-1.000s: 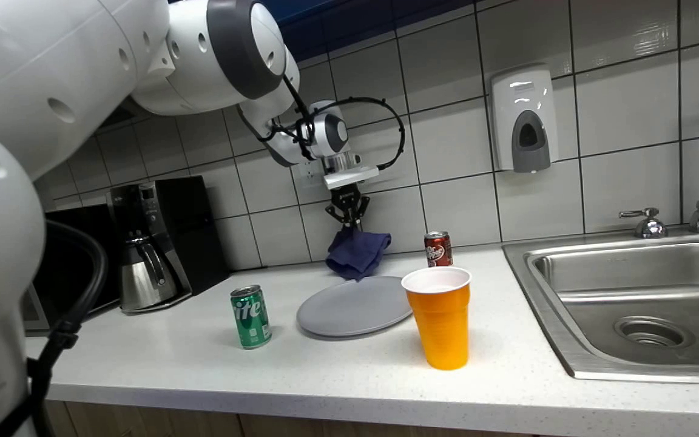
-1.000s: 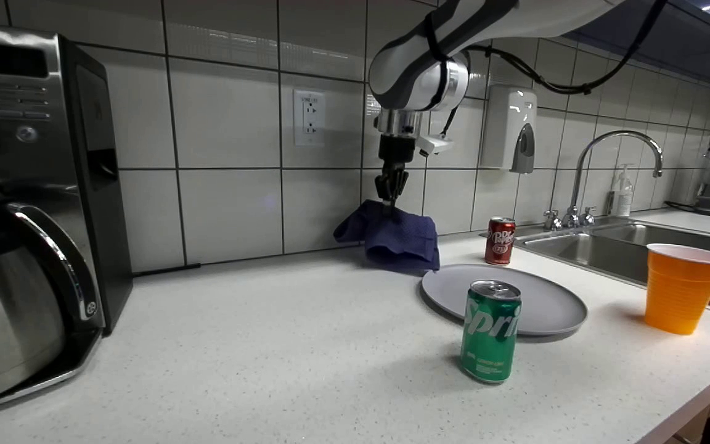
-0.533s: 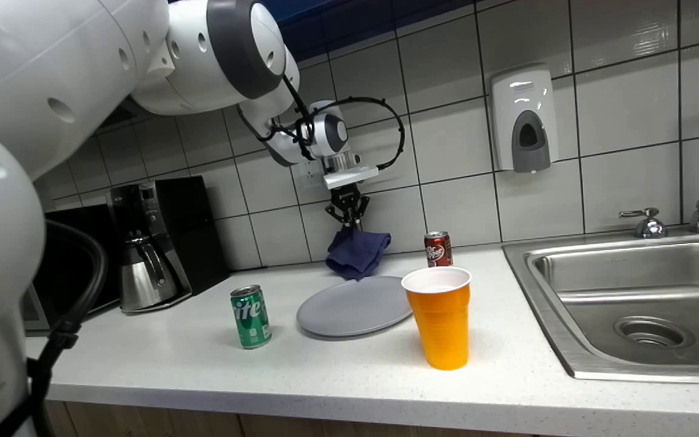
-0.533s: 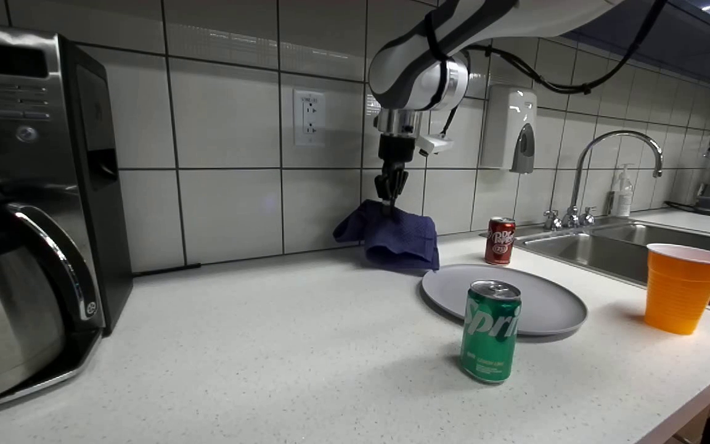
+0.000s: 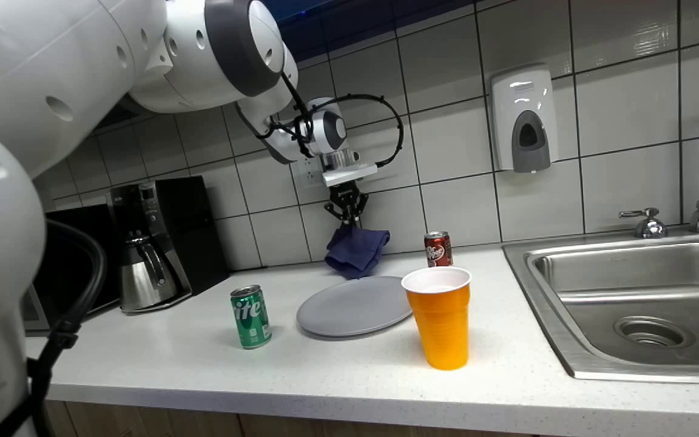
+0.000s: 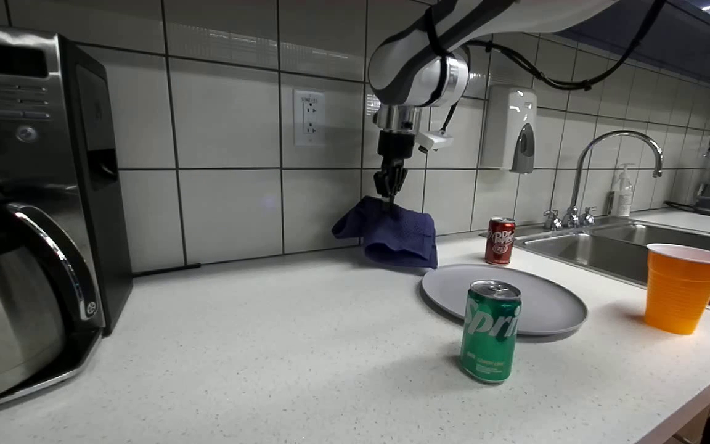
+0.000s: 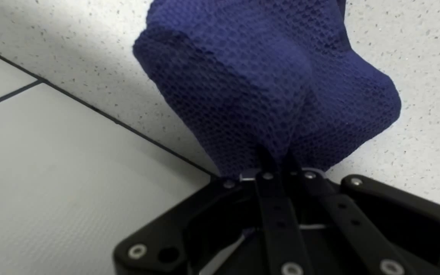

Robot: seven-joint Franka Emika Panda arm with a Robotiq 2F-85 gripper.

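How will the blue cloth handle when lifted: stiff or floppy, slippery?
Likely floppy: the blue cloth droops in loose folds below the jaws. Slipping seems unlikely, as the jaws pinch its bumpy, textured weave. Its loose end may brush the gray plate, since it hangs close by.

Dk blue textured cloth hangs crumpled, pinched up top, nr tiled wall.

On your table lies a gray plate, and near it a green can, a red can and an orange cup stand upright. You also have a sink, a coffee maker well apart from it, and a soap dispenser on the wall.
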